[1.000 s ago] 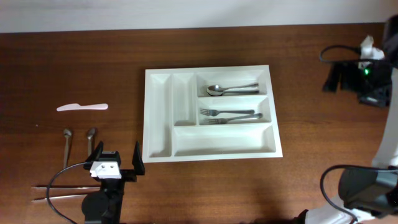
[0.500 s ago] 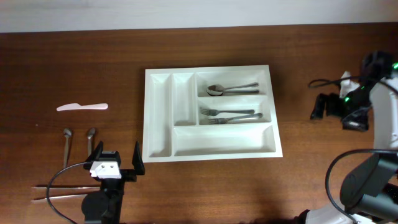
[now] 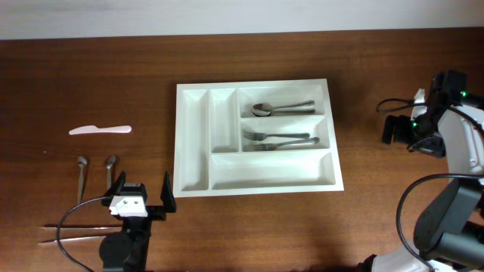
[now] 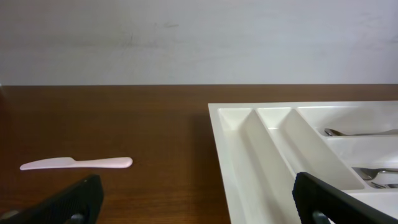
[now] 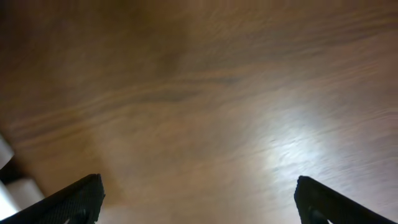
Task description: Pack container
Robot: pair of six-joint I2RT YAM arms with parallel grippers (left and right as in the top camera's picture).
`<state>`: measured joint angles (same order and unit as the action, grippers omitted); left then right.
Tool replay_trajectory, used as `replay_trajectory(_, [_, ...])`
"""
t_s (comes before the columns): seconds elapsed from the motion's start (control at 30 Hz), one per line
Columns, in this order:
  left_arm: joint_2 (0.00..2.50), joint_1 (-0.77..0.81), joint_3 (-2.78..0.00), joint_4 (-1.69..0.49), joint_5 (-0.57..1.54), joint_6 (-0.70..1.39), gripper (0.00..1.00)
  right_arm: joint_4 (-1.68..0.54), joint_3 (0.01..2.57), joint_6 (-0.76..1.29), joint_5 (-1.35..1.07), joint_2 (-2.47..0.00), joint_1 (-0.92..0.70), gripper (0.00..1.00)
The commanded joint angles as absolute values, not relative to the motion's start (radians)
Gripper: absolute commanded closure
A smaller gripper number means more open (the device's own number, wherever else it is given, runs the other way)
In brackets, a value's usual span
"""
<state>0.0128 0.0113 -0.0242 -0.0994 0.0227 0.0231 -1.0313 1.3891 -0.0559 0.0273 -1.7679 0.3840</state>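
The container (image 3: pixel 180 136) is a white cutlery tray in the middle of the wooden table. Spoons (image 3: pixel 281 109) lie in its top wide compartment and forks (image 3: pixel 280 140) in the middle one. My left gripper (image 3: pixel 141 193) stands open just off the tray's front left corner, holding nothing. Its wrist view shows the tray's left and far rims ahead on the right. A pale pink knife (image 3: pixel 100 130) and two spoons (image 3: pixel 82 175) lie on the table to the left. My right gripper (image 3: pixel 395 130) is open above bare wood, right of the tray, with nothing between its fingers (image 5: pixel 74 199).
Thin metal rods (image 3: pixel 72 230) lie by the front left edge, beside the left arm's base. A black cable loops at the front right (image 3: pixel 412 204). A pale wall (image 4: pixel 199 37) runs behind the table's far edge.
The right arm has swung in from the far right corner, leftwards towards the tray and lower. The left arm and the cutlery have not moved.
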Motion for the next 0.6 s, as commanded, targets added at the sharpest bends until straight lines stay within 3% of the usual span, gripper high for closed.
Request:
replay_trajectory(0.0, [0.006, 0.006, -0.017, -0.096, 0.020, 0.032, 0.01, -1.012, 1.386, -0.047, 0.109, -1.753, 0.389, 0.01])
replay_trajectory(0.37, [0.006, 0.006, -0.017, -0.096, 0.020, 0.032, 0.01, -1.015, 1.390, -0.025, 0.142, -1.751, 0.529, 0.01])
replay_trajectory(0.57, [0.006, 0.006, -0.017, -0.096, 0.020, 0.032, 0.01, -1.019, 1.391, -0.010, 0.032, -1.752, 0.628, 0.01])
